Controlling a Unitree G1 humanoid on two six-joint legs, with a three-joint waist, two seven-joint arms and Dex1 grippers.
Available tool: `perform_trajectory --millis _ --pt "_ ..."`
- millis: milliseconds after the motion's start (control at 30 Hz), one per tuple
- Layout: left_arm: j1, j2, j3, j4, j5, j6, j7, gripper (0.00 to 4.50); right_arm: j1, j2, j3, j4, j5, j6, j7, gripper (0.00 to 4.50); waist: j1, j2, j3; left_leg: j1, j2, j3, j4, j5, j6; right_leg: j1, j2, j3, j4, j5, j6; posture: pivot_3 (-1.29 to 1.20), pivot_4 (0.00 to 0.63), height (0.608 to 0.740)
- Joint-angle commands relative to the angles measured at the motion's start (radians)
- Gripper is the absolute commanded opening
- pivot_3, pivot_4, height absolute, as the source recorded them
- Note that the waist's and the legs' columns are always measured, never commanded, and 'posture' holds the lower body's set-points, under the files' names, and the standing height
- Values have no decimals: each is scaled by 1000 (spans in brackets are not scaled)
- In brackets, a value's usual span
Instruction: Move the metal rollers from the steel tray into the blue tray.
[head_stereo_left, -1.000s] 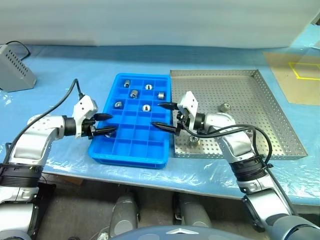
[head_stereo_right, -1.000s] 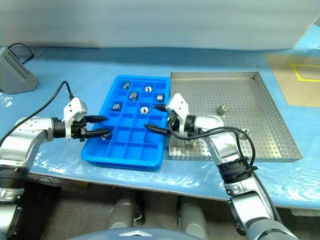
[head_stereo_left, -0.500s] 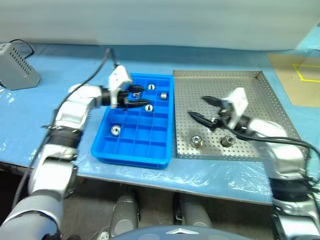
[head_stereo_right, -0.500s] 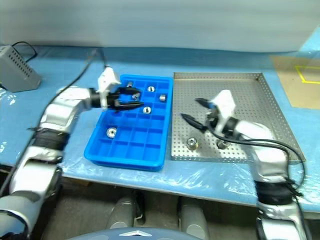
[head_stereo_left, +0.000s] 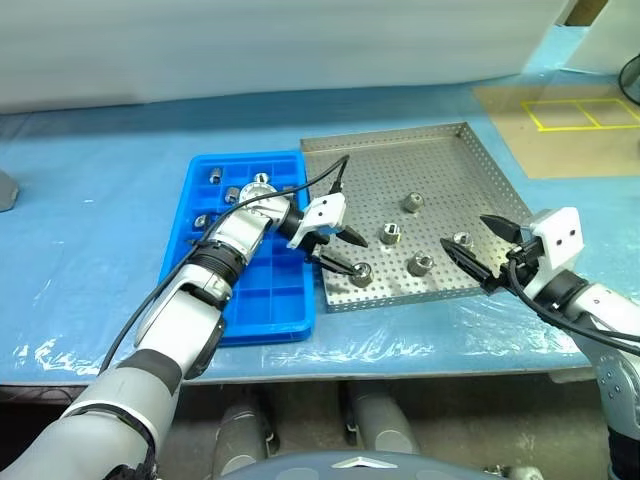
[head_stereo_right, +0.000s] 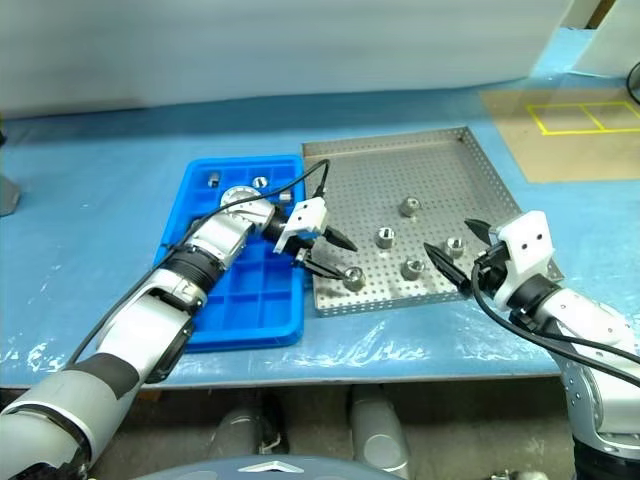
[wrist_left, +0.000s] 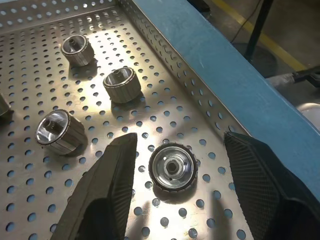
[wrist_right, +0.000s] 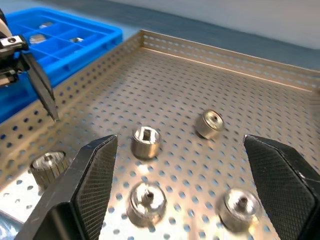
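The steel tray (head_stereo_left: 440, 165) lies at centre right with several metal rollers loose on its perforated floor. To its left, touching it, is the blue tray (head_stereo_left: 265, 300), which holds several rollers (head_stereo_left: 232, 193) in its far compartments. My left gripper (head_stereo_left: 344, 252) reaches across the blue tray into the steel tray's near left corner. It is open, and one roller (wrist_left: 172, 167) stands upright between its fingers (wrist_left: 107, 190) with a gap on each side. My right gripper (wrist_right: 180, 139) hovers wide open over the tray's near right edge, facing the rollers (wrist_right: 146, 141) with nothing held.
A brown board with yellow tape lines (head_stereo_left: 575, 113) lies at the back right. A grey object (head_stereo_left: 5, 190) pokes in at the far left edge. The blue table cover (head_stereo_left: 100, 180) runs around both trays, with a white wall behind.
The head view has swung right. My left gripper crossed from over the blue tray into the steel tray, straddling a roller. My right gripper drew back toward the tray's near right edge.
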Motion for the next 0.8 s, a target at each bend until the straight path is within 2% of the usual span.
perform_trajectory --millis 33,267,800 --pt "-30 -20 9 42 19 -53 -11 2914 0 2 -27 -39 18 -12 -21 4125 -17 0 0 0 -1 0 1 0 1 1 0 0 -1 0 0 -731 150 740" --pt "-14 -54 -6 114 92 -115 39 2914 7 -2 -10 -16 1 -30 -34 4125 -68 0 0 -4 -1 -3 5 -3 5 3 -1 -4 -3 0 1 -728 150 740" --pt "-5 -52 -26 195 227 -176 143 2914 8 0 39 13 -32 -62 -47 4125 -120 2 -1 -4 -1 -5 8 -8 12 12 -2 -8 -16 3 4 -709 150 740"
